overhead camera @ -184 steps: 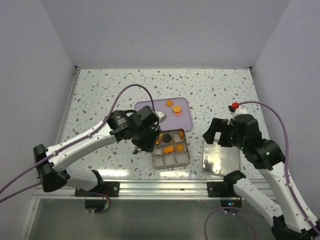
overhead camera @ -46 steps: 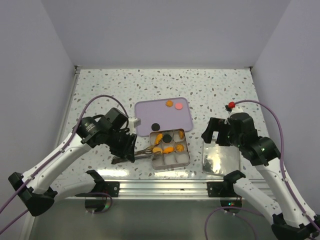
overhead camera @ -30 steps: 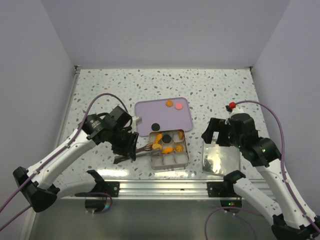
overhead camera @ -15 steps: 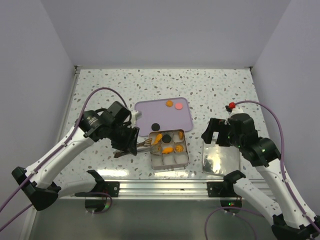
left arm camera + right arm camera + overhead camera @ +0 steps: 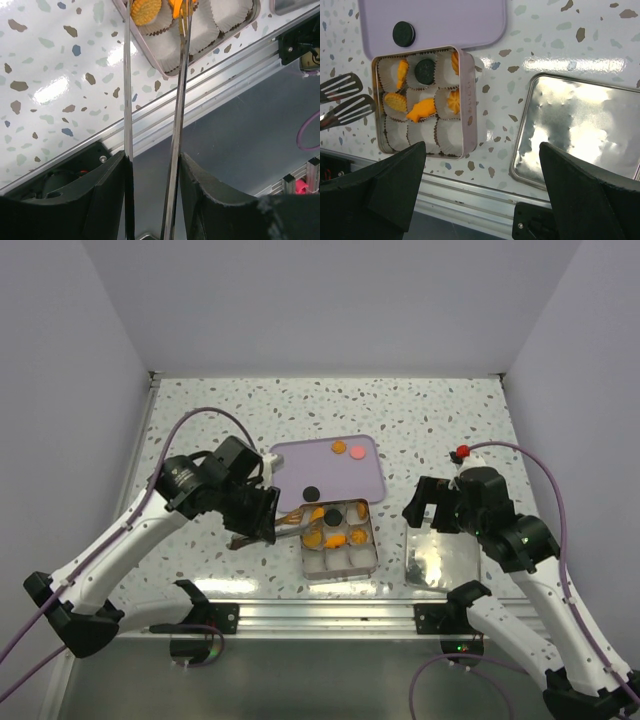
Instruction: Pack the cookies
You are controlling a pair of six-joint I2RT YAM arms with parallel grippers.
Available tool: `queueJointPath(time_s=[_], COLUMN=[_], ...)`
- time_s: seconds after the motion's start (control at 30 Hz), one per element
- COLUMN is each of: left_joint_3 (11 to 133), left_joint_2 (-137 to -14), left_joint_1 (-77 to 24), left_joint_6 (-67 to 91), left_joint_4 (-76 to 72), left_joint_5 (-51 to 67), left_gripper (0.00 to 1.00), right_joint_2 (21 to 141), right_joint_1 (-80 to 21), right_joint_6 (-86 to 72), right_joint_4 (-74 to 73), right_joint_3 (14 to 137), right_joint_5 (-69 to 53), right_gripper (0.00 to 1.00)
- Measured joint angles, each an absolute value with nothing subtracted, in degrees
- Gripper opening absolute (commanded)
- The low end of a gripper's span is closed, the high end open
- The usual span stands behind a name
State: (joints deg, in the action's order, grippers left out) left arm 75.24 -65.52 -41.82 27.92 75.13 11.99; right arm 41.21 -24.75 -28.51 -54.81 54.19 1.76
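Observation:
Several cookies, orange (image 5: 334, 537) and black (image 5: 334, 515), lie in white paper cups in the pink tin (image 5: 372, 552). They also show in the right wrist view (image 5: 422, 108). One black cookie (image 5: 312, 493), an orange one (image 5: 339, 447) and a pinkish one (image 5: 354, 452) lie on the purple tray (image 5: 300, 465). My left gripper (image 5: 262, 520) (image 5: 152, 165) is shut on metal tongs (image 5: 126, 100). The tong tips (image 5: 347, 102) reach the tin's left cups. I cannot tell whether they hold a cookie. My right gripper (image 5: 440, 505) is open and empty above the lid.
The tin's shiny upturned lid (image 5: 440, 558) (image 5: 580, 130) lies right of the tin near the front edge. A metal rail (image 5: 330, 612) runs along the table's near edge. White walls close in the back and sides.
My left arm has lifted and drawn the tongs a little to the left. The right arm has not moved.

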Motion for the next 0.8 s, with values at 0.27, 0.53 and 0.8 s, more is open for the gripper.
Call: queueJointPath(time_s=[0.27, 0.53, 0.8], left_joint_3=[82.21, 90.85, 102.8], left_joint_2=[-71.18, -84.44, -101.16], left_joint_1=[-41.82, -41.63, -40.42], left_joint_6=[27.86, 26.5, 24.29], left_joint_4=[75.0, 72.44, 68.99], left_joint_5=[8.12, 2.2, -3.73], left_gripper=[0.49, 0.52, 0.53], right_joint_2=[41.23, 41.43, 42.44], right_joint_1=[-24.75, -24.75, -24.75], right_joint_6=[-28.51, -28.51, -28.51], right_joint_4=[-54.81, -54.81, -54.81], right_joint_3=[54.17, 54.17, 54.17], right_joint_5=[1.78, 1.83, 1.98], right_gripper=[0.99, 0.99, 0.99])
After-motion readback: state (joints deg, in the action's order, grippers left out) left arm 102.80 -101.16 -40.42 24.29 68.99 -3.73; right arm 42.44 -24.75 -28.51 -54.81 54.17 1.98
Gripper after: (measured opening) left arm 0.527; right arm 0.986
